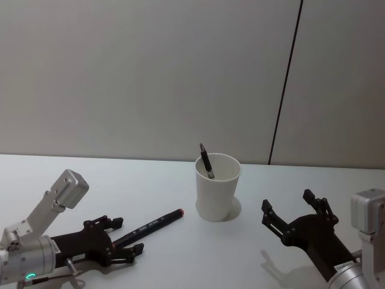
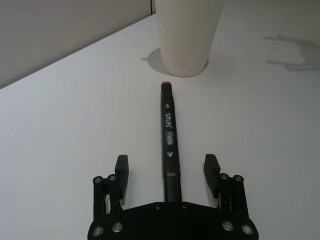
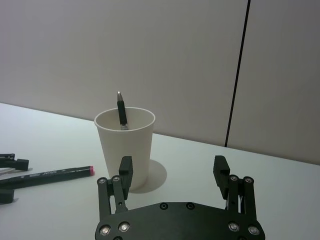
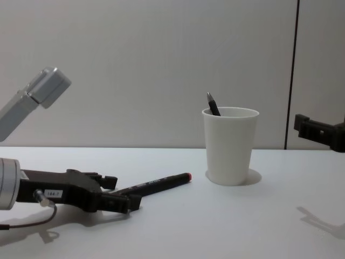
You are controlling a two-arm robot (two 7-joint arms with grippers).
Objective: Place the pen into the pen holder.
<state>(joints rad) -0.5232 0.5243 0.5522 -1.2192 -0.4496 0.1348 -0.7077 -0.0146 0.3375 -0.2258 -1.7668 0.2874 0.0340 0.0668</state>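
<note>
A matte black cylindrical marker (image 1: pixel 150 226), red-tipped and printed "SRUN" in white, lies on the smooth white table (image 1: pixel 180 262) at eight o'clock from the tapered white paper cup (image 1: pixel 216 189), which holds a slim dark pen (image 1: pixel 206 161). The left gripper (image 1: pixel 126 236) straddles the marker's rear end with its fingers spread and clear of it. The right gripper (image 1: pixel 289 201), likewise spread, hovers at four o'clock from the cup.

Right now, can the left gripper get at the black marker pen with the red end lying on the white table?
Probably yes. The left gripper is open and straddles the black marker pen near its rear end, with nothing in between; the white paper cup stands clear beyond the red tip.
</note>
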